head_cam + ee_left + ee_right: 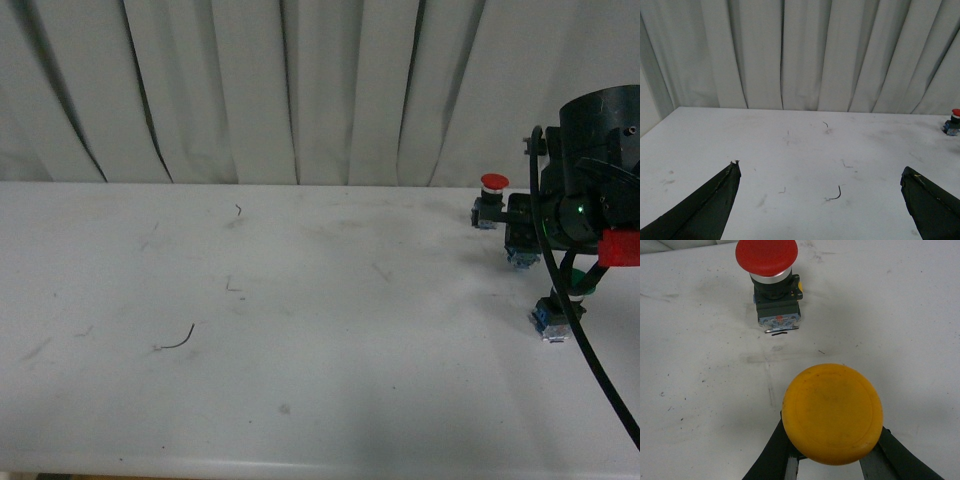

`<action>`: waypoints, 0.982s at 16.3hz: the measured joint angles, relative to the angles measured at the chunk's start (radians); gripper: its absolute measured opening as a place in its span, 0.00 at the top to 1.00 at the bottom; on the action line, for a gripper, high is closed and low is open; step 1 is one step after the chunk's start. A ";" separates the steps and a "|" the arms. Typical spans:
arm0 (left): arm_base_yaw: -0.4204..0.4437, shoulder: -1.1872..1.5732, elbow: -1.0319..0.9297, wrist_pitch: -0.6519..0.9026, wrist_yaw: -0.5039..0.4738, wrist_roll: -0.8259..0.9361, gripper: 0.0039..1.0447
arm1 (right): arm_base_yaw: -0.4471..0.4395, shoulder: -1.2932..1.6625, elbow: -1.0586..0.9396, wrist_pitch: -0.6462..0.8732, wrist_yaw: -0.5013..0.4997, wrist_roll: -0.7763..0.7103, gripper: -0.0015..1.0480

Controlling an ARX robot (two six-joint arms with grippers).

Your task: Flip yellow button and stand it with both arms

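Note:
In the right wrist view the yellow button [832, 412] shows its round yellow-orange cap facing the camera. My right gripper [832, 452] is shut on it, one black finger [771, 455] on each side below the cap; its collar and block are hidden there. In the front view the right arm [585, 195] is at the far right over the table [300, 300], and a blue contact block [521, 259] shows below its fingers; the yellow cap is hidden. My left gripper [820, 167] is open and empty above the table [790, 150]. The left arm is out of the front view.
A red-capped button [767, 270] stands upright just beyond the yellow one; it also shows in the front view [492, 200] and the left wrist view [952, 122]. A green-capped button [555, 312] lies behind the right arm's cable. A black wire scrap [178, 340] lies mid-left. White curtain behind.

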 joint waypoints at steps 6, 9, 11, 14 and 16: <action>0.000 0.000 0.000 0.000 0.000 0.000 0.06 | 0.007 0.024 0.006 0.005 0.002 0.000 0.74; 0.000 0.000 0.000 0.000 0.000 0.000 0.06 | 0.007 0.025 0.006 0.005 0.005 0.000 0.74; 0.000 0.000 0.000 0.000 0.000 0.000 0.06 | 0.007 0.025 0.006 0.005 0.006 0.000 0.74; 0.000 0.000 0.000 0.000 0.000 0.000 0.06 | 0.007 0.025 0.006 0.005 0.006 0.000 0.74; 0.000 0.000 0.000 0.000 0.000 0.000 0.06 | 0.007 0.025 0.006 0.005 0.005 -0.001 0.69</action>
